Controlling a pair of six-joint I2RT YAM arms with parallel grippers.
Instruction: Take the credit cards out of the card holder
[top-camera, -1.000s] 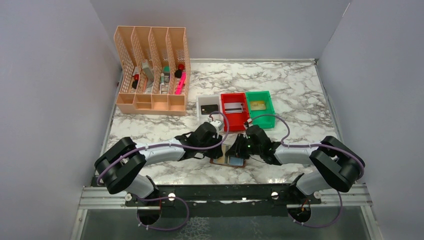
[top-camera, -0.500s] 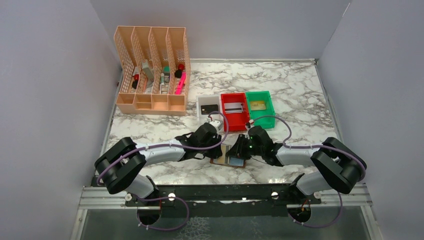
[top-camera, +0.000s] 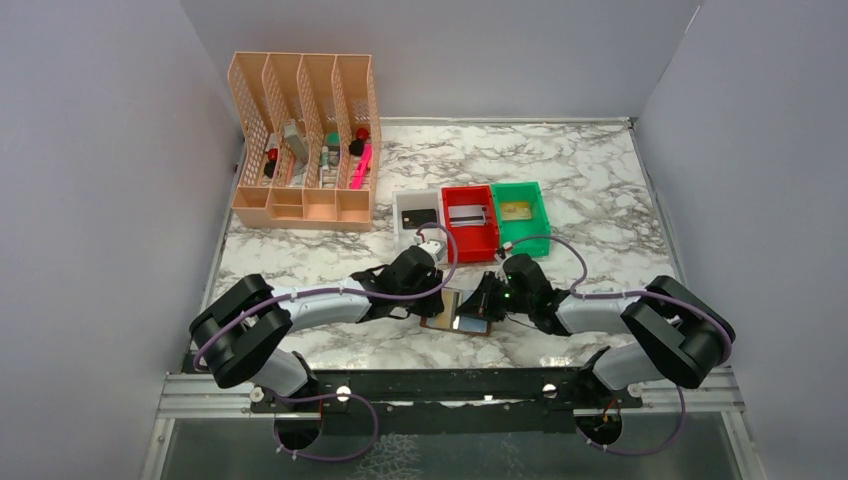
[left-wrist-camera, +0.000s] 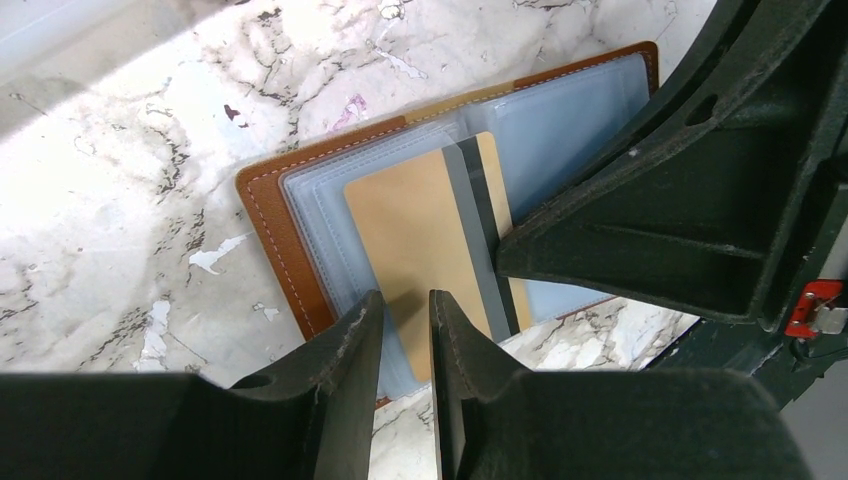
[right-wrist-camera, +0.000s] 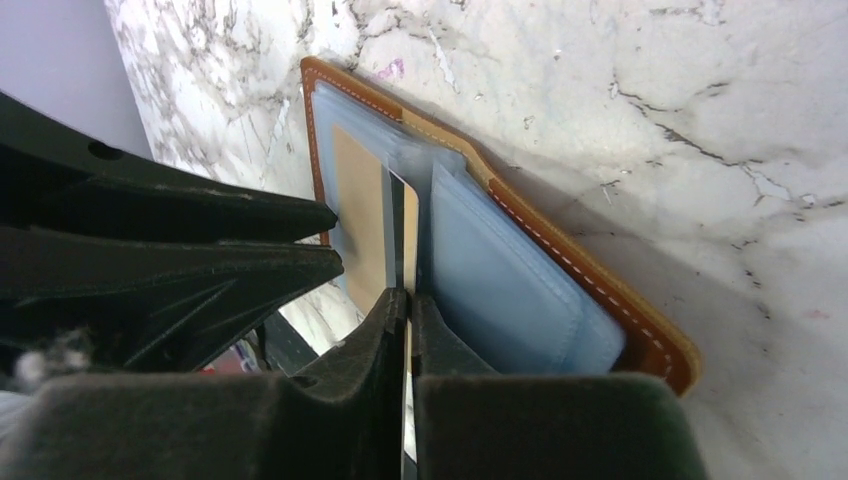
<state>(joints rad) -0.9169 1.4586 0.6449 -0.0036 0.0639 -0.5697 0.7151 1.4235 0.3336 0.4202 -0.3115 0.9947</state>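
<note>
The card holder (left-wrist-camera: 268, 225) lies open on the marble, brown leather with pale blue-grey pockets (right-wrist-camera: 500, 280). A gold credit card (left-wrist-camera: 410, 230) with a dark stripe sticks partly out of a pocket. My right gripper (right-wrist-camera: 408, 297) is shut on that card's edge (right-wrist-camera: 362, 215); in the left wrist view it is the black bulk (left-wrist-camera: 640, 230) on the right. My left gripper (left-wrist-camera: 405, 300) hovers at the holder's near edge, its jaws a narrow gap apart with nothing between them. From above, both grippers (top-camera: 442, 292) (top-camera: 483, 300) meet over the holder (top-camera: 455, 320).
Three small bins stand behind the holder: white (top-camera: 417, 215) with a black card, red (top-camera: 470, 222) with a silvery card, green (top-camera: 520, 210) with a gold card. A peach desk organizer (top-camera: 305, 140) is at the back left. Grey walls enclose the table.
My right gripper has closed onto the gold card and shifted slightly right. The holder now lies flatter. The left arm has hardly moved.
</note>
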